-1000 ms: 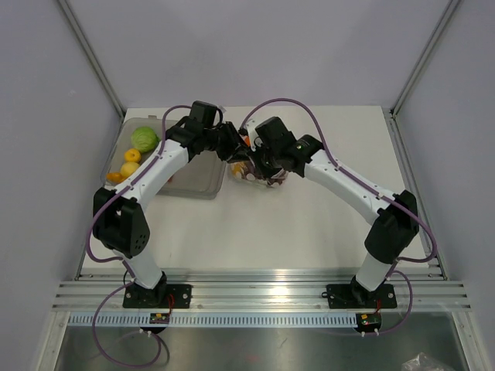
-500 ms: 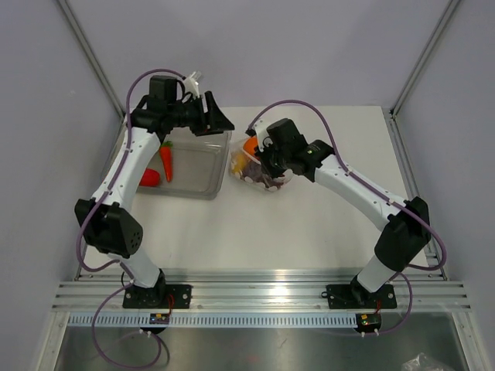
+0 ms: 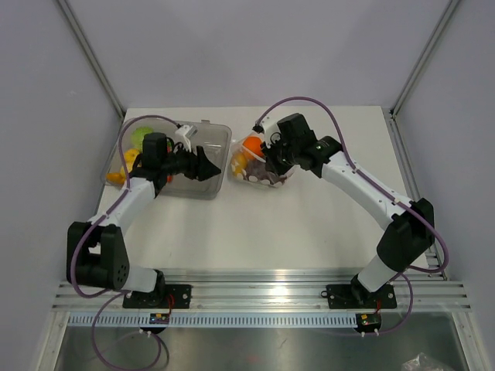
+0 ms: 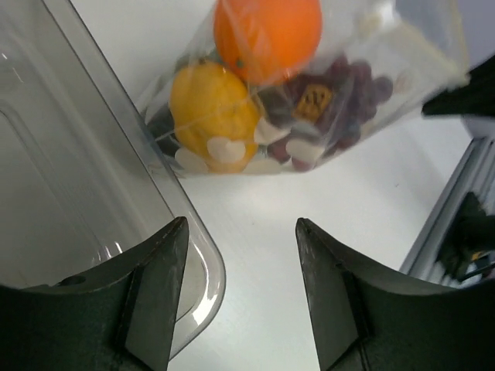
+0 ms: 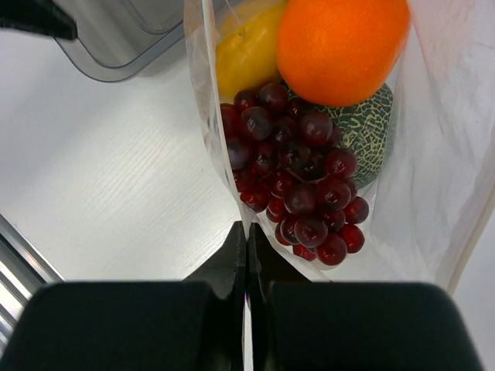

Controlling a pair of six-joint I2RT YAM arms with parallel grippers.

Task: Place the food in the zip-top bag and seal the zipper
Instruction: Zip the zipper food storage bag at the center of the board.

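Your left end effector (image 4: 240, 232), back spread over the 9 o'clock tray (image 3: 193, 188), is empty; right end effector (image 5: 247, 232) pinches the zip-top bag (image 5: 441, 139).

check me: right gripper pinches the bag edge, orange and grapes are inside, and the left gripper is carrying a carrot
No: the left gripper is open and carries nothing, as the left wrist view shows. The right gripper pinches the zip-top bag, with the orange and grapes inside.

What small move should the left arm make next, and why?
Probably move the open, empty left gripper right, toward the zip-top bag. Its left side is unheld, while the right gripper pinches the zip-top bag by its edge.
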